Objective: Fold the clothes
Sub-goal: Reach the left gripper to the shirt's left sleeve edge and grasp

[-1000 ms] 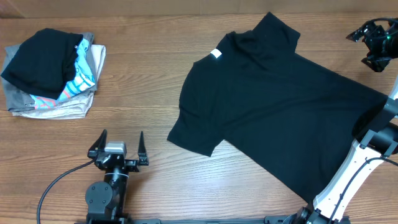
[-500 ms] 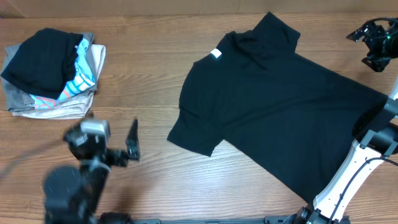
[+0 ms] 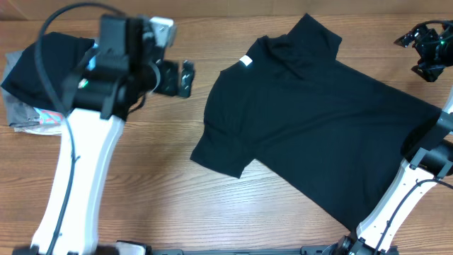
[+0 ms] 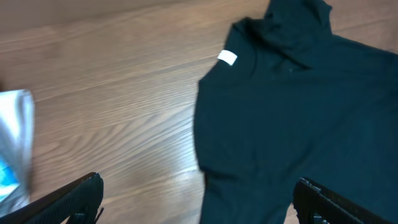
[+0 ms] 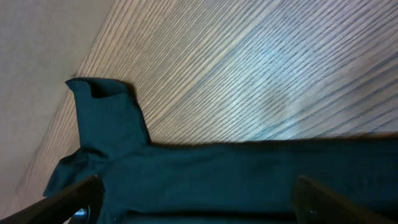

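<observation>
The shirt (image 3: 311, 120) lies spread but skewed across the right half of the table (image 3: 163, 184). Its label (image 3: 245, 61) is toward the left gripper (image 3: 187, 78), which hovers high up, well left of the collar, jaws wide and empty. The right gripper (image 3: 416, 53), also wide and empty, hangs beyond the far sleeve. I'd worry a pinch catches only one layer, or drags the cloth into a bunch against the right arm (image 3: 396, 191).
</observation>
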Robot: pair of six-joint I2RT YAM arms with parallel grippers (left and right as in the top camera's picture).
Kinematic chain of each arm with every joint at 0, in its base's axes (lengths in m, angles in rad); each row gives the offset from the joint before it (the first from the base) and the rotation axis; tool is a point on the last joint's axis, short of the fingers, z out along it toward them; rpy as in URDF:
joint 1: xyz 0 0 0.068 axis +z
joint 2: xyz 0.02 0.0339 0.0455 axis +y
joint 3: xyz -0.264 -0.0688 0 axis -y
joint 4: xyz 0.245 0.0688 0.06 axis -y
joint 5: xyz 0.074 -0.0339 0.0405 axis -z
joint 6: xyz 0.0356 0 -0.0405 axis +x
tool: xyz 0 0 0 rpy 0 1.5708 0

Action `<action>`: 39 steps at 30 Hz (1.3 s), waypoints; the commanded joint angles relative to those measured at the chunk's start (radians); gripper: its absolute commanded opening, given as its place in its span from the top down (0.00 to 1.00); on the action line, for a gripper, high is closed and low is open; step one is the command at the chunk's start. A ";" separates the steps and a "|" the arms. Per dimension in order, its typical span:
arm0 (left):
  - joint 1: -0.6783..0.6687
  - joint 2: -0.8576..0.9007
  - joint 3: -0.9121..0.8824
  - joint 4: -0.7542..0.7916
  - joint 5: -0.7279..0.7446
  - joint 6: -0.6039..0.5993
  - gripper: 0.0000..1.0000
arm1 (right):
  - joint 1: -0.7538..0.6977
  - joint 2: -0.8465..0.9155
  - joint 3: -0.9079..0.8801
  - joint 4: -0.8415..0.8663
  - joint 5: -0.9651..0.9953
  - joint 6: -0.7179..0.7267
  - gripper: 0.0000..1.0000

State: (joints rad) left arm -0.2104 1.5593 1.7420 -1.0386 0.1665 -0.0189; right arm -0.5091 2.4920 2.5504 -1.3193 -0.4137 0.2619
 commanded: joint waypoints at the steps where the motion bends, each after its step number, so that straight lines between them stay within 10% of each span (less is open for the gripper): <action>1: -0.006 0.071 0.034 0.021 0.099 -0.004 0.00 | -0.001 -0.040 0.016 0.005 -0.003 0.000 0.00; 4: -0.006 0.137 0.034 0.029 0.173 -0.004 0.02 | -0.001 -0.040 0.016 0.005 -0.003 0.000 0.00; 7: -0.008 0.206 0.034 0.009 0.269 -0.022 0.69 | -0.001 -0.040 0.016 0.005 -0.003 0.000 0.00; 9: -0.014 0.256 0.034 -0.018 0.317 -0.058 0.96 | -0.001 -0.040 0.016 0.005 -0.003 0.000 0.00; 39: -0.080 0.757 0.000 -0.005 0.053 -0.233 0.96 | -0.001 -0.040 0.016 0.005 -0.003 0.000 0.00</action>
State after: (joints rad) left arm -0.2905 2.2814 1.7493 -1.0473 0.2665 -0.2344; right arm -0.5091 2.4920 2.5504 -1.3193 -0.4141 0.2619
